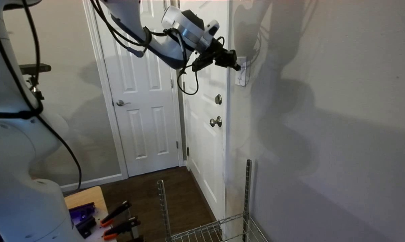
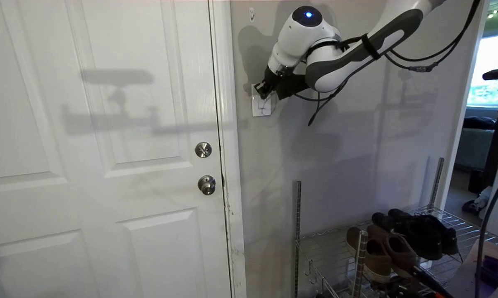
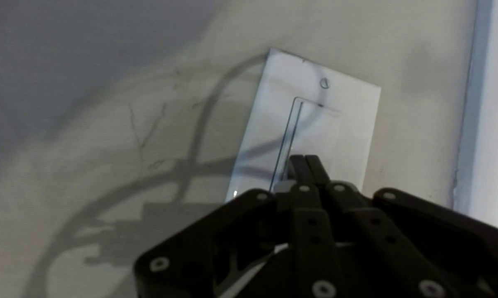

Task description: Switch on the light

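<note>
The light switch is a white upright wall plate, seen beside the door frame in both exterior views (image 1: 241, 79) (image 2: 260, 108). It also shows in the wrist view (image 3: 344, 107), where it looks tilted, with a large flat rocker in its middle and a screw above. My gripper (image 3: 306, 158) is shut, fingertips together with nothing between them. It also shows at the plate in both exterior views (image 1: 238, 67) (image 2: 261, 94). Its tips are over the rocker, and I cannot tell whether they touch it. The gripper hides the lower part of the plate in the wrist view. No lamp is in view.
A white door (image 2: 149, 231) with a deadbolt (image 2: 203, 150) and a round metallic knob (image 2: 207, 185) stands beside the plate. A wire rack (image 1: 206, 232) with upright posts stands below along the wall. It holds shoes (image 2: 381, 252). Cables hang from the arm.
</note>
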`<state>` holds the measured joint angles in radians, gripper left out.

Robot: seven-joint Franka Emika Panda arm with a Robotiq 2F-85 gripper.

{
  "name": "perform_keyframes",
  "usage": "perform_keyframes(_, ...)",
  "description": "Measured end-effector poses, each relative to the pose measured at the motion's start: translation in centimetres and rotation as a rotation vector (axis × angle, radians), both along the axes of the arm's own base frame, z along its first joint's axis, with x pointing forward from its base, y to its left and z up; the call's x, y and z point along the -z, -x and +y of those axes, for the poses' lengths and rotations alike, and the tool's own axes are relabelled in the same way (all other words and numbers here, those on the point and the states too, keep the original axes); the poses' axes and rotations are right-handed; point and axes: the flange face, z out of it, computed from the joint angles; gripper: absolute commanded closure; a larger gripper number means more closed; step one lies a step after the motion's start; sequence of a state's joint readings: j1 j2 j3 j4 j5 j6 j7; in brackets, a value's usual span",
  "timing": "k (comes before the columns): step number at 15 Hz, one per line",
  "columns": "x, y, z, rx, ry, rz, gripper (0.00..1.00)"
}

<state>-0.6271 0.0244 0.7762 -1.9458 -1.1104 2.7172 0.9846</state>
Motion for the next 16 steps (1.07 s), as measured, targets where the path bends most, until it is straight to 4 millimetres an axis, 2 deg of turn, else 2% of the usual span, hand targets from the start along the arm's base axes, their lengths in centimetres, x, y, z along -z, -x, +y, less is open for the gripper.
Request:
perform_keyframes(6, 0.6, 0.6, 0.4, 0.034, -0.066, 0.032, 0.96)
perform_keyframes(13, 3.6, 5.6, 3.0, 0.078, -0.189, 0.216, 0.96)
perform_keyframes(16, 3.6, 7.1, 2.7, 0.127, -0.219, 0.272, 0.98)
